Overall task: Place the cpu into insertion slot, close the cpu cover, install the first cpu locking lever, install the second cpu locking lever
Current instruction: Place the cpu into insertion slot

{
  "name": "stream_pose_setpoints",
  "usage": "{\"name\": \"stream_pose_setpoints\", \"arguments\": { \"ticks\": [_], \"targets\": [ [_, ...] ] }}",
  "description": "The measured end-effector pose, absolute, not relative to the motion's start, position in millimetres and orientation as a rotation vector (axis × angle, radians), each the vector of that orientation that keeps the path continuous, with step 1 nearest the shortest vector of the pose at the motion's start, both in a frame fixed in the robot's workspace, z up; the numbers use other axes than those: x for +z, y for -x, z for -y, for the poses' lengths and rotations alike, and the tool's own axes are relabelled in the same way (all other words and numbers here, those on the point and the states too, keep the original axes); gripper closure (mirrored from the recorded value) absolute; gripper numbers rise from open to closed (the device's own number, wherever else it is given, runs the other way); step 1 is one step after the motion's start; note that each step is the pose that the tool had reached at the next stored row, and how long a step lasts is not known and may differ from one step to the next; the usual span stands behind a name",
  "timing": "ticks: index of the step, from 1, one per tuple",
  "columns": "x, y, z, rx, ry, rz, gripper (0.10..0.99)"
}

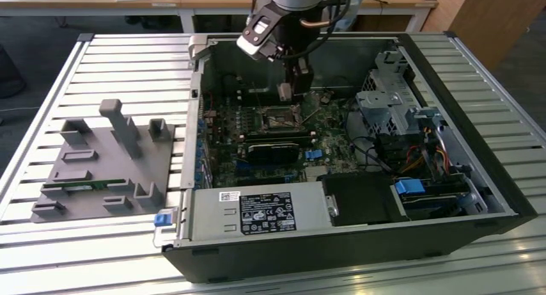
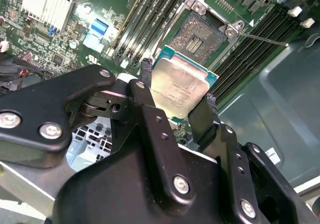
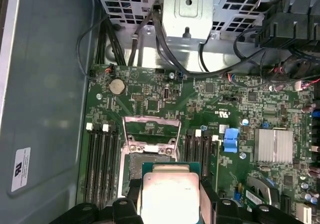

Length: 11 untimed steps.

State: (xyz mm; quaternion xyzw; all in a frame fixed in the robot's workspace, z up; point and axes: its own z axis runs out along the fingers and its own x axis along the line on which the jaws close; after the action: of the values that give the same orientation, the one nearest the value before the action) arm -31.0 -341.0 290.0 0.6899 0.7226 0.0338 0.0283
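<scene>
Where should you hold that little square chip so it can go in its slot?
By its two opposite thin edges, coming from above. The cpu is flat and thin, so the side edges are all there is to pinch, and its underside is left free to face the insertion slot. The gripper holds it just that way, one finger on each edge.

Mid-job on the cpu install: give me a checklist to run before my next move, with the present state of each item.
1. Grip on the cpu: ok. The gripper is shut on two opposite edges.
2. Insertion slot free: ok. Its dark centre is bare.
3. Cpu cover out of the way: ok. It stands raised off the slot in the first wrist view.
4. Cpu seated: not ok. It is held above the board, beside the slot.
5. Cpu level with the slot: cannot tell.
6. Corner orientation match: cannot tell.
</scene>
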Motion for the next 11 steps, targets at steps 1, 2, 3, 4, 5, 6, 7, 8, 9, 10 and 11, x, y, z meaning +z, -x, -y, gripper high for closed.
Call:
{"name": "stream_pose_setpoints", "arguments": {
  "ticks": [1, 2, 3, 4, 5, 6, 7, 8, 9, 10, 11],
  "targets": [
    [288, 31, 340, 0.104, -2.133, -2.227, 0.545],
    [287, 31, 339, 0.104, -2.135, -2.224, 0.545],
    [286, 31, 339, 0.104, -2.136, -2.224, 0.545],
    [285, 31, 338, 0.104, -2.137, -2.223, 0.545],
    [284, 31, 338, 0.104, -2.137, -2.222, 0.545],
    [283, 31, 338, 0.104, -2.138, -2.222, 0.545],
    [282, 32, 338, 0.104, -2.138, -2.222, 0.545],
    [281, 32, 337, 0.104, -2.138, -2.222, 0.545],
    [280, 32, 337, 0.104, -2.138, -2.222, 0.545],
    [279, 32, 336, 0.104, -2.138, -2.221, 0.545],
    [278, 32, 335, 0.104, -2.138, -2.221, 0.545]
  ]
}}
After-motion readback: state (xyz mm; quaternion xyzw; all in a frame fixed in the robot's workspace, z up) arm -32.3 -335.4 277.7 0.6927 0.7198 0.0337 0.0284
